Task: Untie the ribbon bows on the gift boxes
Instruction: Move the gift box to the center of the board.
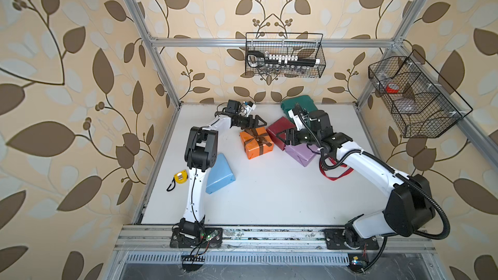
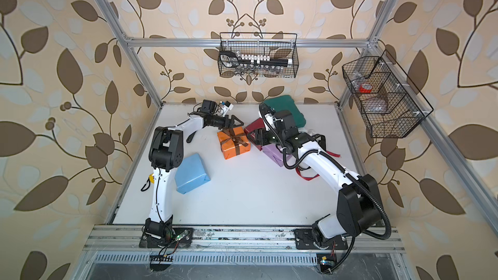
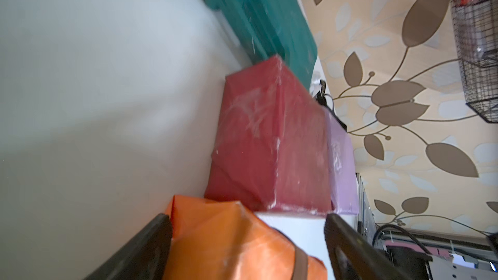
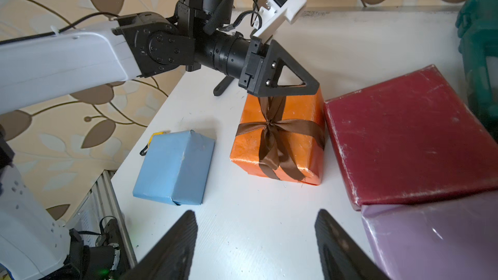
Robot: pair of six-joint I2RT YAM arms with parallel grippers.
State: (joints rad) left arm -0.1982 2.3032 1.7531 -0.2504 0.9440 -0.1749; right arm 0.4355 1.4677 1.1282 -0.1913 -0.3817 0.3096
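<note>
White worktop (image 1: pixel 269 197) carries four boxes: the dark red box (image 1: pixel 277 125) and lilac box (image 1: pixel 299 154) toward the far right and the light blue box (image 1: pixel 219 173) by the left edge, all bare, and mid-far the orange box (image 4: pixel 245 154), seemingly the last to do. Left gripper (image 1: pixel 261 125) hangs, jaws apart, over its far end; right gripper (image 4: pixel 256 212), also spread and empty, faces it. Its brown bow (image 4: pixel 269 125) sits tied on top, tails trailing toward the right edge, longer band running far to near. Next: pinch one tail and pull outward.
</note>
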